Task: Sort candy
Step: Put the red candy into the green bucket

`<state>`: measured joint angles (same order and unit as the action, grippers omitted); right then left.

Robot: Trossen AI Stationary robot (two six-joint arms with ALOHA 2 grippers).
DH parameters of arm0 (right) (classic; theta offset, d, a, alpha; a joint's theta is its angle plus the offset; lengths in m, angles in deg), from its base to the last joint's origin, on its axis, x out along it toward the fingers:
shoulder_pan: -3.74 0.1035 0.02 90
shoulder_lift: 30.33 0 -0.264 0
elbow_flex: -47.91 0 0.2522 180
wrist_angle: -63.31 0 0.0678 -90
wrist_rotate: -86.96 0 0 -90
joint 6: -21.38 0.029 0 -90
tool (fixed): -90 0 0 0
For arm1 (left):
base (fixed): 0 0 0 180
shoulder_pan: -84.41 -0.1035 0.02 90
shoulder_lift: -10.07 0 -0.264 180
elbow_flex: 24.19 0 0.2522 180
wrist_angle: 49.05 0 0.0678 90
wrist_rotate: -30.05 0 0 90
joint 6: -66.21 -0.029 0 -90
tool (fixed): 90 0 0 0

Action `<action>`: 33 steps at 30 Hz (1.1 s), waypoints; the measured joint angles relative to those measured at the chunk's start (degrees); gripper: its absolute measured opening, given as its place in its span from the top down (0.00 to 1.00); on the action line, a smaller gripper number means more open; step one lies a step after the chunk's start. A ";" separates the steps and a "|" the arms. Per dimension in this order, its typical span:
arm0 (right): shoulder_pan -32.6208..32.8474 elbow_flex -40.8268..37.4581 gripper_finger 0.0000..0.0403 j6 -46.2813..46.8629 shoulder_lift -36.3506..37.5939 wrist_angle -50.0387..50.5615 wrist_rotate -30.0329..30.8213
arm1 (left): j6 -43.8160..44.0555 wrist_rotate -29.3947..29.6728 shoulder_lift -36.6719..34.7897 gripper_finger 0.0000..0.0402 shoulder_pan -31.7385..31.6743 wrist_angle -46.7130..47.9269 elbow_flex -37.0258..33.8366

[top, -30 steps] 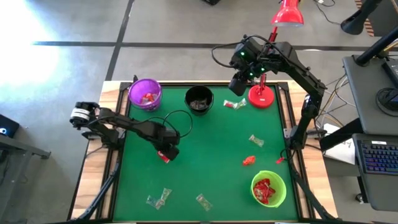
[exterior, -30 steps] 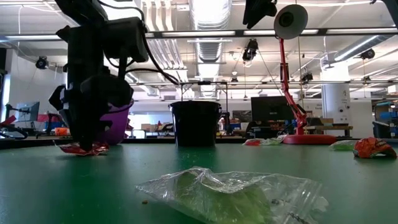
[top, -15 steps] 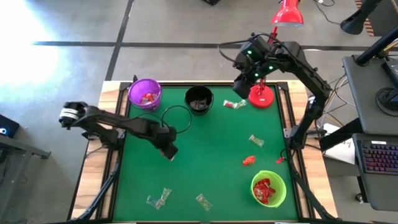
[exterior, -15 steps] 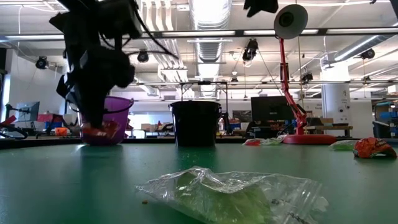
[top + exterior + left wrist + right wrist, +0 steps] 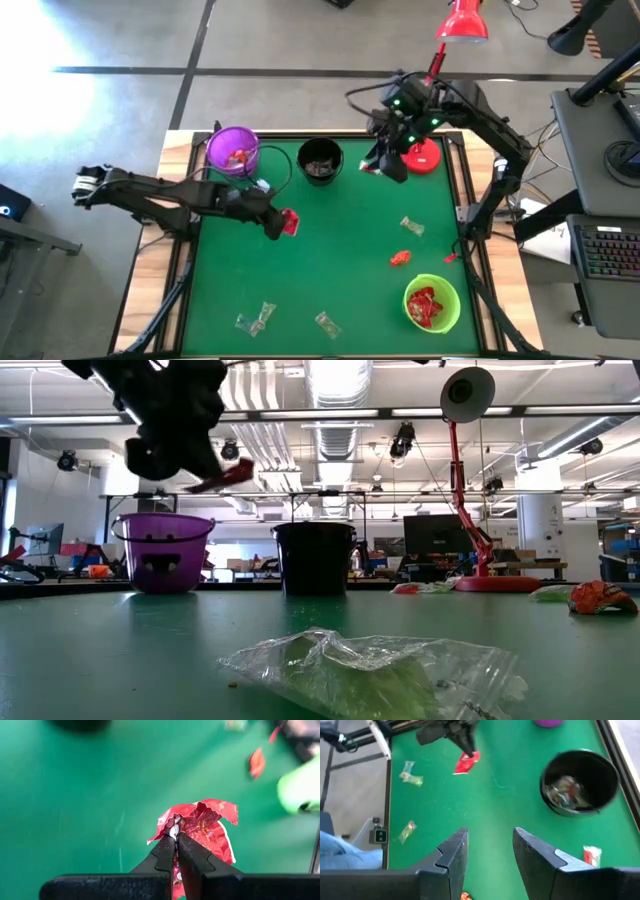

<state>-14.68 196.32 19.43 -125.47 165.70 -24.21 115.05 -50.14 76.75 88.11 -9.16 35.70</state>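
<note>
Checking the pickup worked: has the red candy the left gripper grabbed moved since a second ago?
Yes. The red candy has risen off the table, pinched in the left gripper, and now hangs above the rim of the purple bowl in the low view.

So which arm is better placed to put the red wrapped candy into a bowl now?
The left. Its gripper already holds the shiny red wrapped candy in shut jaws, lifted above the green table. The right gripper hovers open and empty near the black bowl.
</note>
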 joint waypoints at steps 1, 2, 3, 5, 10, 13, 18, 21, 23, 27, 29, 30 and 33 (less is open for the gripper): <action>0.70 -0.02 0.63 -0.19 -0.31 -0.83 0.02 | -0.68 1.38 -0.61 1.00 0.00 -1.35 0.00; 1.31 -0.02 0.63 -0.23 -0.69 -1.75 0.06 | -1.11 2.99 -1.00 1.00 -0.06 -2.74 0.00; 1.87 -0.02 0.63 -0.21 -1.12 -2.51 0.12 | -1.67 4.73 -1.30 1.00 -0.07 -4.35 0.02; 2.98 -0.04 0.63 -0.14 -2.05 -4.57 0.15 | -3.09 8.26 -1.56 1.00 -0.07 -7.19 0.02; 5.65 -0.04 0.63 -2.09 -5.10 -8.77 0.18 | -6.03 11.80 -1.40 1.00 -0.22 -13.66 0.02; 7.35 -0.04 0.63 -4.85 -7.38 -10.14 0.20 | -8.20 13.63 -1.07 1.00 -0.22 -16.68 0.02; 9.47 -0.04 0.63 -7.35 -11.10 -11.54 5.34 | -11.08 18.17 -1.10 1.00 -0.22 -18.59 0.04; 9.95 -0.07 0.63 -8.45 -12.98 -11.97 8.65 | -12.98 18.24 -1.14 1.00 -0.22 -20.96 0.07; 10.03 -0.07 0.63 -8.62 -14.06 -13.19 9.25 | -14.15 18.23 -1.14 1.00 -0.22 -22.27 0.07; 10.03 -0.07 0.63 -8.60 -16.24 -15.58 9.35 | -16.59 18.28 -1.16 1.00 -0.22 -24.48 0.11; 9.90 -0.07 0.63 -8.16 -17.09 -16.60 9.42 | -17.03 19.04 -1.16 1.00 -0.22 -24.72 0.11; 9.90 -0.07 0.63 -7.86 -17.43 -17.20 9.46 | -17.55 19.52 -1.16 1.00 -0.22 -24.82 0.11; 9.90 -0.07 0.63 -7.18 -18.31 -18.72 11.00 | -19.11 19.66 -1.16 1.00 -0.22 -26.21 0.11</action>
<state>-4.78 196.26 12.25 -143.79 146.98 -13.21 95.95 -30.48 75.59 87.90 -35.36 35.81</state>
